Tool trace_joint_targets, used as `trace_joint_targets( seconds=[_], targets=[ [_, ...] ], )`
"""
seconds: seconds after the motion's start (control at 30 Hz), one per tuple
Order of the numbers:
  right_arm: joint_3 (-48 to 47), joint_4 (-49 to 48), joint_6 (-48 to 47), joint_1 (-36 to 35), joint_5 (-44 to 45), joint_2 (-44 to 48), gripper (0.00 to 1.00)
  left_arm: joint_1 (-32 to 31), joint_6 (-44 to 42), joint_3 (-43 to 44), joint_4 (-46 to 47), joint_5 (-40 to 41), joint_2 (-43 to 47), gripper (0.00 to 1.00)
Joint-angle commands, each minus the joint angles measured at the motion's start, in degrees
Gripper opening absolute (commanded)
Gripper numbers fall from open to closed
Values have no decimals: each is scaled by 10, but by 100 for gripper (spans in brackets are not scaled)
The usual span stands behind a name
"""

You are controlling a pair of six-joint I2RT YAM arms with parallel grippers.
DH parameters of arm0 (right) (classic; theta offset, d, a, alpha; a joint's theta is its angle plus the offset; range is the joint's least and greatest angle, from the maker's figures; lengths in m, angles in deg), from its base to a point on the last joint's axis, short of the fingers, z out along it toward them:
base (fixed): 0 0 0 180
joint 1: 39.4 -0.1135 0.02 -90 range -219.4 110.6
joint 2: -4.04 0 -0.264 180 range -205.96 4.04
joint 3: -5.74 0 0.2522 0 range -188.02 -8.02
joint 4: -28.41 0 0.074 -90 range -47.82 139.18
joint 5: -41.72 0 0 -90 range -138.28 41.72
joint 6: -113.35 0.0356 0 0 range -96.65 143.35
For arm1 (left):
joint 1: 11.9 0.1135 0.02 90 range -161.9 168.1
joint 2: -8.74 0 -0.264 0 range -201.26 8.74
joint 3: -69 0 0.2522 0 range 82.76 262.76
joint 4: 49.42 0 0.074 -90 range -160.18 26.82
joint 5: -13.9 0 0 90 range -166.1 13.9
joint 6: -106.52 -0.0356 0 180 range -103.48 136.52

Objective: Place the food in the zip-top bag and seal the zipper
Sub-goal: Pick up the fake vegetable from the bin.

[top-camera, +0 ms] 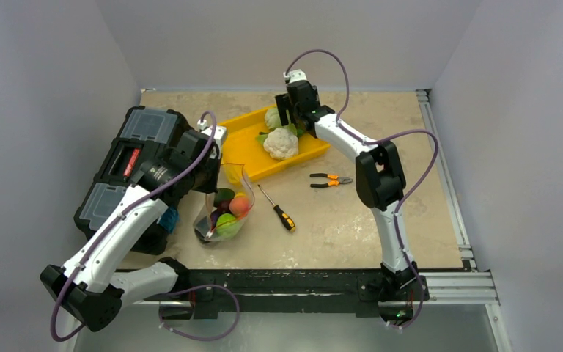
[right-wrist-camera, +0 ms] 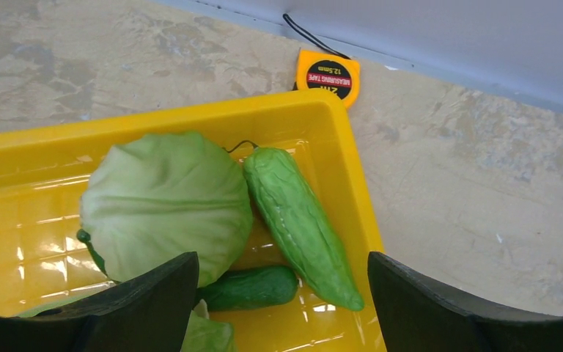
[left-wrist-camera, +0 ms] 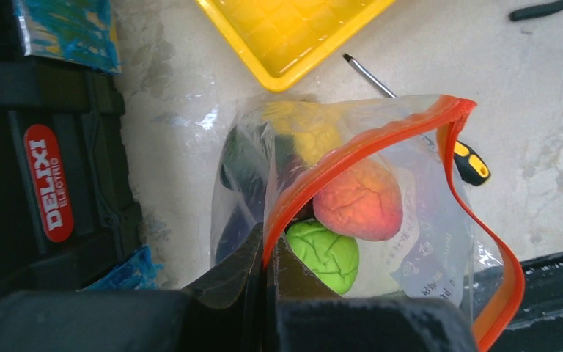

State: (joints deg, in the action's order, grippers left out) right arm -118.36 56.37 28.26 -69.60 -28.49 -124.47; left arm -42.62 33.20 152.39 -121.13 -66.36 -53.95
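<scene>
My left gripper [left-wrist-camera: 267,253] is shut on the red-orange zipper [left-wrist-camera: 352,150] at the mouth of the clear zip-top bag [top-camera: 223,216], holding the mouth up and open. Inside lie an orange-red fruit [left-wrist-camera: 358,199], a green lime [left-wrist-camera: 326,253], yellow corn [left-wrist-camera: 304,132] and a dark avocado [left-wrist-camera: 243,172]. My right gripper [right-wrist-camera: 282,293] hangs open over the yellow tray [right-wrist-camera: 352,169]. Below it are a pale green cabbage [right-wrist-camera: 165,202], a bumpy green gourd [right-wrist-camera: 300,220] and a dark green cucumber [right-wrist-camera: 253,287]. A white cauliflower [top-camera: 281,143] also sits in the tray.
A black toolbox [top-camera: 135,158] stands left of the bag, under my left arm. A screwdriver [top-camera: 278,209] and orange-handled pliers [top-camera: 330,180] lie on the table right of the bag. An orange tape measure [right-wrist-camera: 328,73] sits by the back wall behind the tray.
</scene>
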Motion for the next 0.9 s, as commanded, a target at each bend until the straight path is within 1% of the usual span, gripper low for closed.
trace_joint_targets(
  seconds=[0.0,0.07,0.17,0.27,0.37,0.5,0.57,0.7,0.73,0.8,0.87],
  targets=[
    [-18,-16,-63,1,52,7,82,10,-3,13,-3,88,5,0],
    [-14,-20,-85,2,60,6,79,14,-6,7,-3,114,4,0],
    [-7,-28,-109,2,71,6,75,16,-12,0,-2,109,2,0],
    [-2,-36,-122,1,60,8,70,16,-10,-3,0,104,3,0],
    [-3,-39,-103,2,21,12,68,16,-10,-1,6,93,4,0],
    [-17,-47,-54,1,-65,18,68,16,-12,3,8,81,2,0],
    [-21,-58,-20,1,-90,21,71,16,-12,4,7,75,2,0],
    [-54,-70,22,0,-139,-2,88,17,-10,2,3,66,7,0],
    [-70,-64,27,1,-140,-15,92,16,-10,0,3,65,10,0],
    [-111,-44,35,1,-134,-45,97,16,-9,-2,2,62,13,0],
    [-150,-21,36,1,-130,-76,99,17,-8,-4,2,59,19,0]
  ],
)
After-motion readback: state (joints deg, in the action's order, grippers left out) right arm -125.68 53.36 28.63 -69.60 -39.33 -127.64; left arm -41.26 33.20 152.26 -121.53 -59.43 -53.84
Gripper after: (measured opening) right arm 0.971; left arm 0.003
